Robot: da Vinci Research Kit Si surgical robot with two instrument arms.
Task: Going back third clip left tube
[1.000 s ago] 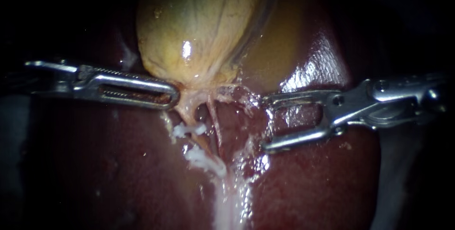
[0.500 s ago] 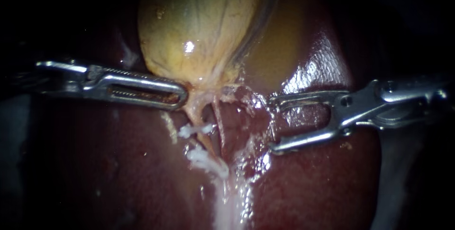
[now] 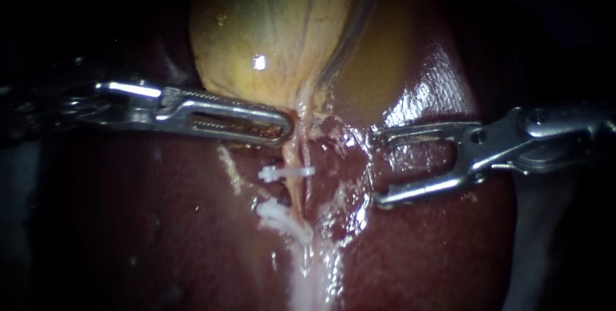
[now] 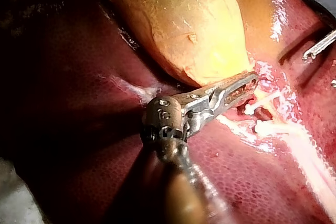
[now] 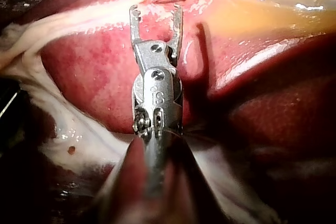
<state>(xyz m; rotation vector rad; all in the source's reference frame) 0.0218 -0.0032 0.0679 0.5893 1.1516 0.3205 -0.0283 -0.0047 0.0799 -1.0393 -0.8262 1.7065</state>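
White upper clip [image 3: 285, 172] lies crosswise on the pale tube [image 3: 294, 157], just below the gallbladder [image 3: 269, 35] neck and between the two instruments' tips. The lower clips [image 3: 282, 217] are a white clump further down the same tube. They touch each other, and I can't tell if there's one or two. Below them the tube blends into pale glossy tissue and its course is unclear. A second tube beside it can't be separated out.

The left instrument [image 3: 285, 126] has its jaws lying together, closed on the gallbladder neck at their very tip. The pinch point is small and partly lost in glare. In the left wrist view the same jaws [image 4: 251, 81] press under the gallbladder's lower edge, just beside the upper clip. Its shaft fades into the dark at the view's left.

The right instrument [image 3: 377, 168] has its jaws spread wide, holding nothing, over the liver [image 3: 423, 247] and near the tube but apart from it. In the right wrist view [image 5: 156, 9] both tips are clear of tissue. Its shaft is cut off at the edge, and only its jaw tips show in the left wrist view.
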